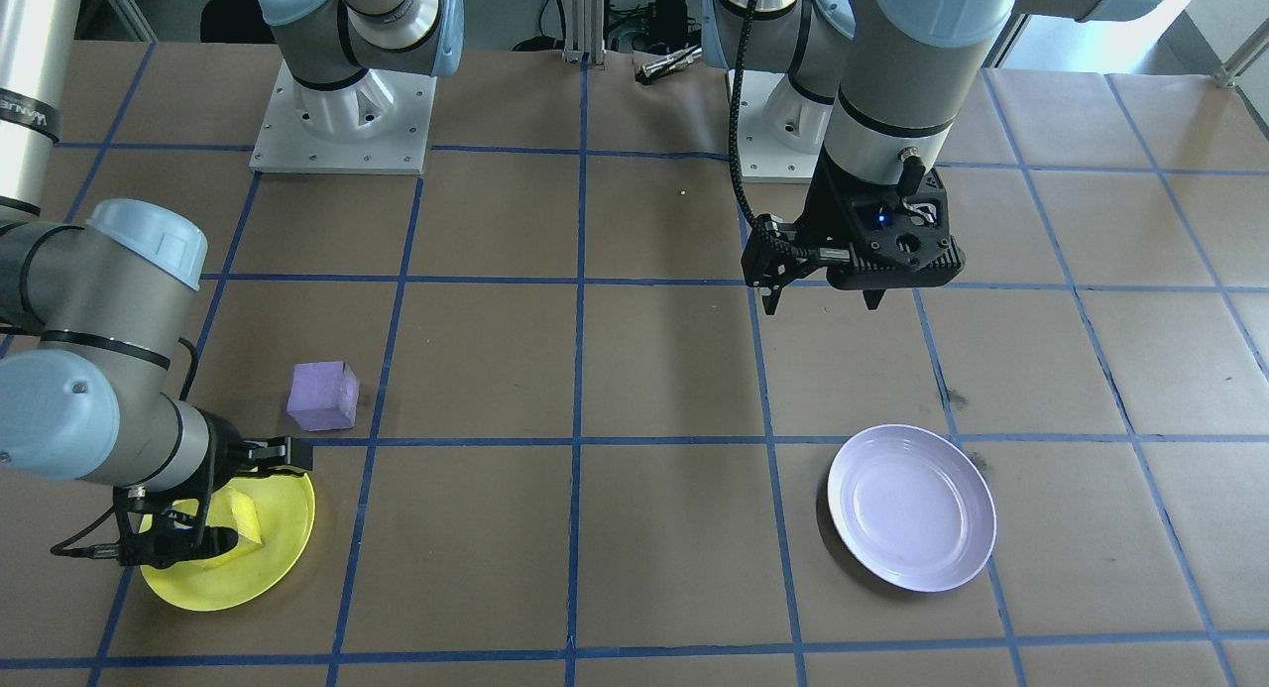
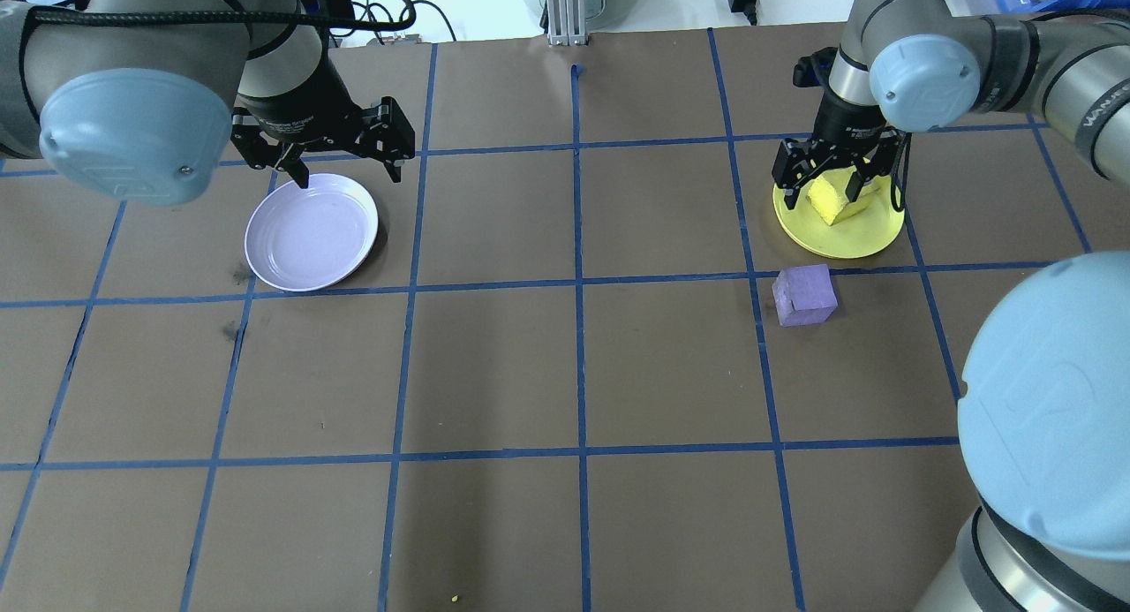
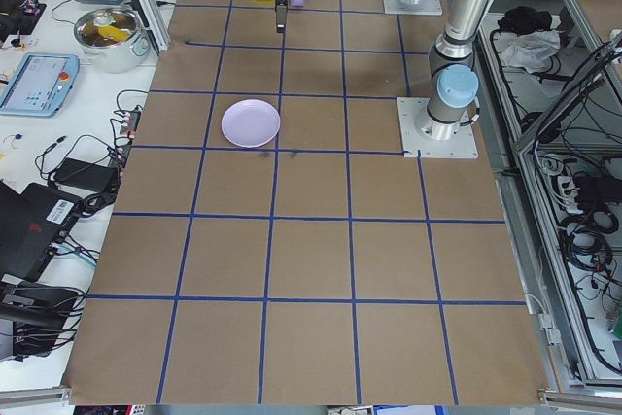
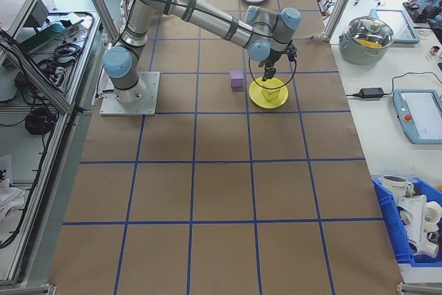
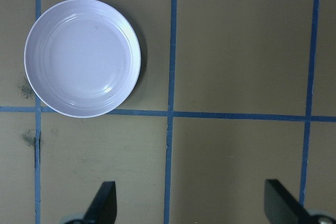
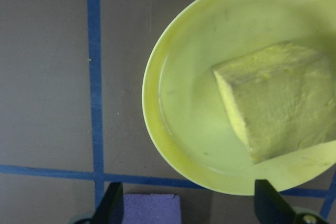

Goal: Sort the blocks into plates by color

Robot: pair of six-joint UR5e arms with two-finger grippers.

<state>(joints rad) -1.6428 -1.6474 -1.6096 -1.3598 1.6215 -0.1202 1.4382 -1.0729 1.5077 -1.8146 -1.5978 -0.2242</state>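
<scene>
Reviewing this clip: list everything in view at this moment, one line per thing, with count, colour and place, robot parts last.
yellow block: one, yellow, lying in the yellow plate under the right gripper.
purple block: one, light purple, on the table beside the yellow plate, outside it.
yellow plate: one, bright yellow, on the robot's right side of the table.
lavender plate: one, pale lavender, on the robot's left side, nothing in it.
table: one, brown covering with a blue tape grid.
left gripper: one, black, open, above the table by the lavender plate's far edge, holding nothing.
right gripper: one, black, open, over the yellow plate with its fingers above the yellow block.
</scene>
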